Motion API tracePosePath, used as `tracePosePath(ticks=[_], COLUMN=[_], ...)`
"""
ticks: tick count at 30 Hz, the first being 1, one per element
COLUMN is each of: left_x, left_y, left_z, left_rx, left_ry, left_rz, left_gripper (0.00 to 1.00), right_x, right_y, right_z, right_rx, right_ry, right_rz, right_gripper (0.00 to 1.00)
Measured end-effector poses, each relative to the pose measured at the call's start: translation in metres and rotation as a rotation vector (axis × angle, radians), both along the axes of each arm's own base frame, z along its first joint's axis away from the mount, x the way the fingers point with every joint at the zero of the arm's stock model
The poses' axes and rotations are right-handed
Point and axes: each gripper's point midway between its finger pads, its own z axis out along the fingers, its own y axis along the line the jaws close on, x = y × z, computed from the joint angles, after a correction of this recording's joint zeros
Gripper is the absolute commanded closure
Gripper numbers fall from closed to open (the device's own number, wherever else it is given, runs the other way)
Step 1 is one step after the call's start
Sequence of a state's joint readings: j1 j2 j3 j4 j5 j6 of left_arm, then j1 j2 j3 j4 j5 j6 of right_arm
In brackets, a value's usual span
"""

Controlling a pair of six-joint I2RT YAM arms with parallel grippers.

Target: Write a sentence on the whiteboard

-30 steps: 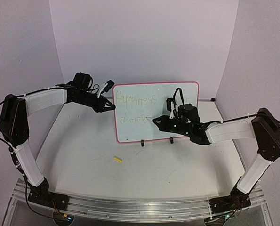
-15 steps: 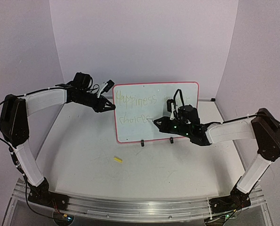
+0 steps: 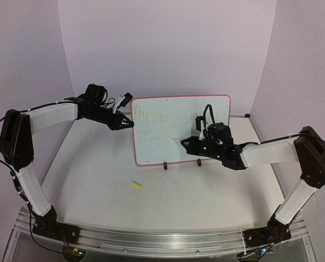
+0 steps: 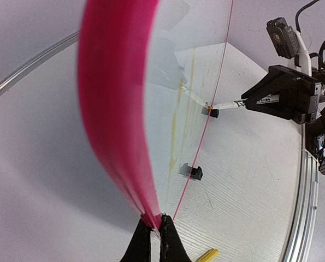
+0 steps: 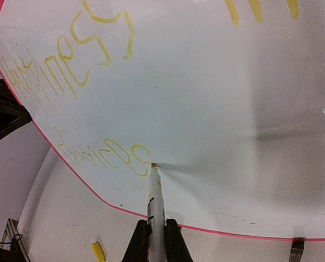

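Starting nearest you, a small yellow cap [image 3: 136,185] lies loose on the table [image 3: 86,180], left of centre, between the near edge and the board; beyond it your right gripper [image 5: 157,229] has its fingers closed narrow on a marker [image 5: 155,202], whose orange tip touches the board just after the last letter of the lower line; the whiteboard [image 3: 217,106] stands upright on two black clip feet [image 3: 165,166], about midway across the table and toward its far edge; your left gripper [image 4: 156,229] is pinched tight on the board's red left border, steadying it.

As for the sentence [image 3: 157,115], "Happiness in" reads along the top line and "choices" along the lower one; a further word on the top line is partly hidden by your right arm in the overhead view and cut off in the wrist view, so you cannot read it here.

Judging by the tip resting at the end of "choices", the writing looks nearly or wholly finished; what seems left is a possible closing stroke, then lifting the marker clear and releasing the board.
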State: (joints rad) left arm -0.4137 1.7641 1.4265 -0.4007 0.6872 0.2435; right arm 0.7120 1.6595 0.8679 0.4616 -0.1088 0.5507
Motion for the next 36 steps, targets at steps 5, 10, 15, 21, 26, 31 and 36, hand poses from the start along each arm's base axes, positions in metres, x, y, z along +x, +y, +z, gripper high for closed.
tracePosePath(ticks=[5, 10, 15, 21, 26, 31, 36], left_x=[0.000, 0.000, 0.000, 0.000, 0.000, 0.000, 0.000], left_y=[0.000, 0.000, 0.000, 0.000, 0.000, 0.000, 0.000], left_z=[0.000, 0.000, 0.000, 0.000, 0.000, 0.000, 0.000], left_rx=[0.000, 0.000, 0.000, 0.000, 0.000, 0.000, 0.000], left_ry=[0.000, 0.000, 0.000, 0.000, 0.000, 0.000, 0.000], left_rz=[0.000, 0.000, 0.000, 0.000, 0.000, 0.000, -0.001], left_gripper=[1.00, 1.00, 1.00, 1.00, 1.00, 1.00, 1.00], right_x=[-0.003, -0.004, -0.005, -0.004, -0.004, -0.004, -0.007], right_y=[-0.003, -0.005, -0.004, 0.000, 0.005, 0.006, 0.005], right_z=[-0.008, -0.013, -0.013, -0.012, -0.011, -0.011, -0.001], right_rx=[-0.017, -0.029, -0.028, -0.024, -0.018, -0.017, 0.008], right_ry=[0.018, 0.029, 0.030, 0.033, 0.036, 0.036, 0.010], right_rz=[-0.003, -0.005, 0.002, 0.019, 0.036, 0.044, 0.058], right_gripper=[1.00, 1.00, 1.00, 1.00, 1.00, 1.00, 1.00])
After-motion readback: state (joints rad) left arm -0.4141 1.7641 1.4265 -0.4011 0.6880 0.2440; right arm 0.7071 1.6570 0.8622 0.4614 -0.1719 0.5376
